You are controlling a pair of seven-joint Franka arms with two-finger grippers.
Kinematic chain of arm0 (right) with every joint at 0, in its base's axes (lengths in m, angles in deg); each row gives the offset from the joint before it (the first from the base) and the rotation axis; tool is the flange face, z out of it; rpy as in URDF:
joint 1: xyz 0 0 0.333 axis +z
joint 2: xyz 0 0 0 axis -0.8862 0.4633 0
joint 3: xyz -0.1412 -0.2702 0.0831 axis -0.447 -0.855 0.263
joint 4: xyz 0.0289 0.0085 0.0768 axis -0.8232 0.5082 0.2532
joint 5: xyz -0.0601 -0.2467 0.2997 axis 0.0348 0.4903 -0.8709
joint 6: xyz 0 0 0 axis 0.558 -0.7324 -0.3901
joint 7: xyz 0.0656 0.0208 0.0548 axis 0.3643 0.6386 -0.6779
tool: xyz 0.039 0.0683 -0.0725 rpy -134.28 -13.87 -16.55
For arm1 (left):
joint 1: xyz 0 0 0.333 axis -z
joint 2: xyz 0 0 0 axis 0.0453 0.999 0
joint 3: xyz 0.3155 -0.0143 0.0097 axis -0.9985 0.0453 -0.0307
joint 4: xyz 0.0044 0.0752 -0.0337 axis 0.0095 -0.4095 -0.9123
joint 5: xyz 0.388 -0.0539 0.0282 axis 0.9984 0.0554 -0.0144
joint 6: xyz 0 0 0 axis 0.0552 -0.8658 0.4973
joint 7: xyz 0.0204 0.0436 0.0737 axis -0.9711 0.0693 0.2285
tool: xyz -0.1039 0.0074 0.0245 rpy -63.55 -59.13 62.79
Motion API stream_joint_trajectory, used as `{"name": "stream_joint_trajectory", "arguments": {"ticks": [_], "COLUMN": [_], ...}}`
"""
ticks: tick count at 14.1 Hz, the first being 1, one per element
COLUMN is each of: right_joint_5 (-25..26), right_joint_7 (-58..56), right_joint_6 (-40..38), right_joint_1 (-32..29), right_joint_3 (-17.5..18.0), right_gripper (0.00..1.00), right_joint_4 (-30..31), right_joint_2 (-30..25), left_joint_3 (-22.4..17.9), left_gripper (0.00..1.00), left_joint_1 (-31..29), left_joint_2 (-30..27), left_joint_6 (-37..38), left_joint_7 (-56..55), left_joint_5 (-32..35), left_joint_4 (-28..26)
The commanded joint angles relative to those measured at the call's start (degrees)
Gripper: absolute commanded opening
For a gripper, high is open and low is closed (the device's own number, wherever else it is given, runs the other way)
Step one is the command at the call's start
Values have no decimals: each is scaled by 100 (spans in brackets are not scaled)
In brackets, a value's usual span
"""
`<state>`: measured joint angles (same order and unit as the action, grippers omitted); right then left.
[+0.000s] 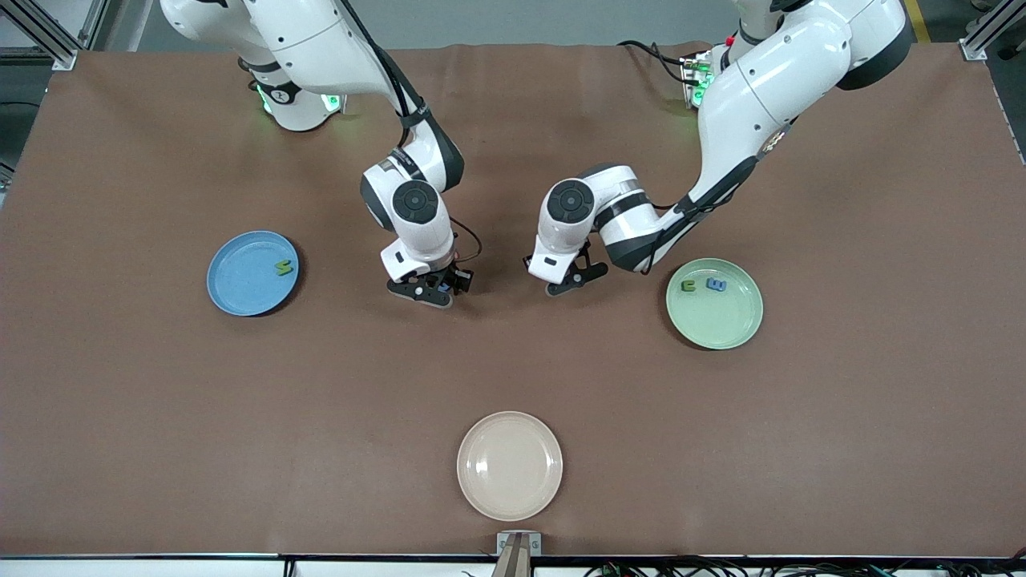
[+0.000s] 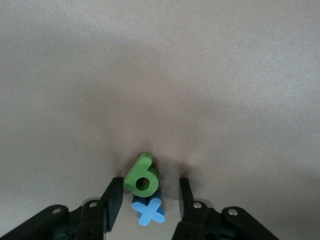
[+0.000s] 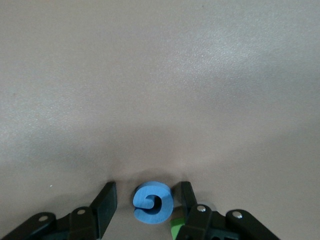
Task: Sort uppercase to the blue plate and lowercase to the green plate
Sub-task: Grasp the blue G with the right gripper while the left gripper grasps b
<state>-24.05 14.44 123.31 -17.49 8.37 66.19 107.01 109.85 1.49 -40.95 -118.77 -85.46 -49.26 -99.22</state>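
Left gripper (image 1: 565, 282) sits low at mid-table, its jaws half closed around a green q-shaped letter (image 2: 142, 175). One finger (image 2: 114, 192) touches it and a gap shows at the other. The letter leans on a blue x (image 2: 149, 211). Right gripper (image 1: 425, 290), beside it toward the right arm's end, straddles a blue G (image 3: 152, 201); whether it grips, I cannot tell. These foam letters look light, soft and easily squashed, so pinch gently across flat edges. The blue plate (image 1: 232, 292) and green plate (image 1: 721, 320) lie well apart.

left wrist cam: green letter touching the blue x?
Touching. Left wrist view: the green letter overlaps the blue x with no gap between them.
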Motion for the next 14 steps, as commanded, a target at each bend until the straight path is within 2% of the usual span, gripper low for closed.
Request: {"name": "stream_joint_trajectory", "arguments": {"ticks": [1,9,11,12,14], "right_joint_5": [-19,-45,-45,-45,-45], "right_joint_7": [77,94,164,173,173], "right_joint_6": [-201,-289,-289,-298,-289], "right_joint_1": [88,97,114,114,114], "right_joint_3": [-45,-45,-45,-45,-45], "right_gripper": [60,60,60,58,41], "right_joint_4": [1,10,10,10,10], "right_joint_2": [-18,-124,-115,-124,-115], "left_joint_3": [-38,-205,-205,-205,-205], "left_gripper": [51,50,45,41,34], "left_joint_1": [39,39,31,39,31], "left_joint_2": [-9,-26,-35,-35,-35], "left_joint_6": [2,-200,-200,-200,-200], "left_joint_7": [-48,5,5,5,5], "left_joint_5": [-63,60,86,86,86], "left_joint_4": [42,60,42,42,42]}}
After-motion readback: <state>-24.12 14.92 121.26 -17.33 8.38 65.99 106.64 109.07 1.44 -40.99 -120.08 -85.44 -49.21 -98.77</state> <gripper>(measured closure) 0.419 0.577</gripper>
